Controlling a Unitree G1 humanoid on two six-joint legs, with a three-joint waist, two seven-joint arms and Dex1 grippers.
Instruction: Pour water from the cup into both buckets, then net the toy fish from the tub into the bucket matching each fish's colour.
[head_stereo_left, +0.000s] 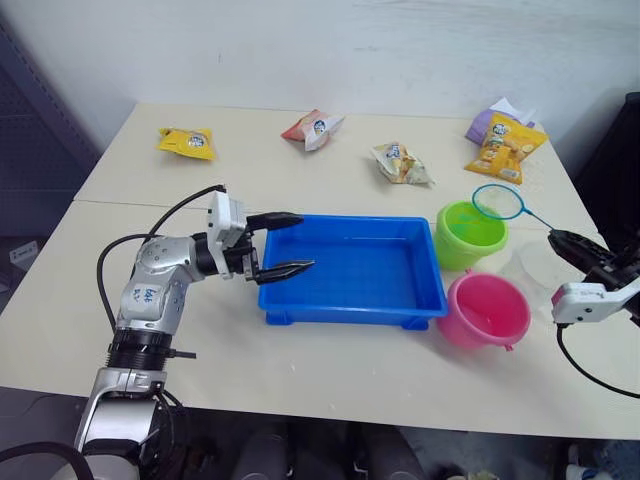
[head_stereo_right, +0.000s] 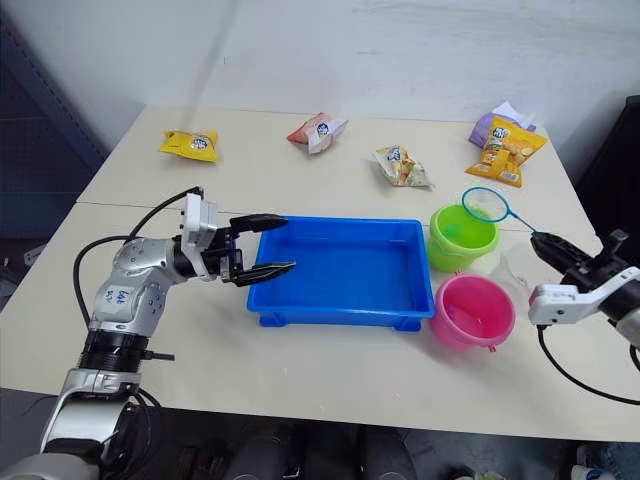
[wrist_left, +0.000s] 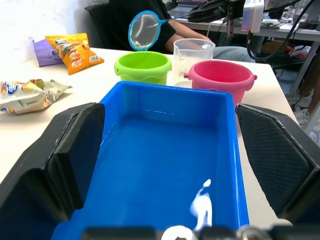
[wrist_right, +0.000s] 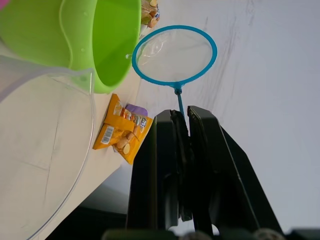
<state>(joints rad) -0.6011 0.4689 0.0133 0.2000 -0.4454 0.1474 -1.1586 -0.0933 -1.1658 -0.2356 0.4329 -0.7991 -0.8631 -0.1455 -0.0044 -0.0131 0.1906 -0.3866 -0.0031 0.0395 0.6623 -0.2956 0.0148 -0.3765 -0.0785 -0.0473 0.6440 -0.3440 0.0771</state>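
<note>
Above the green bucket hangs the net (right gripper pinching).

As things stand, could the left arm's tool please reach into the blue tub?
Probably yes: the left tool hangs open at the tub's near end, with nothing between them.

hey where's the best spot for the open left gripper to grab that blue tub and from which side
The tub's near short wall, from the robot's left. The left gripper hangs open at that end, and the thin upright rim there suits one finger inside and one outside. The green bucket and pink bucket crowd the opposite end.
</note>
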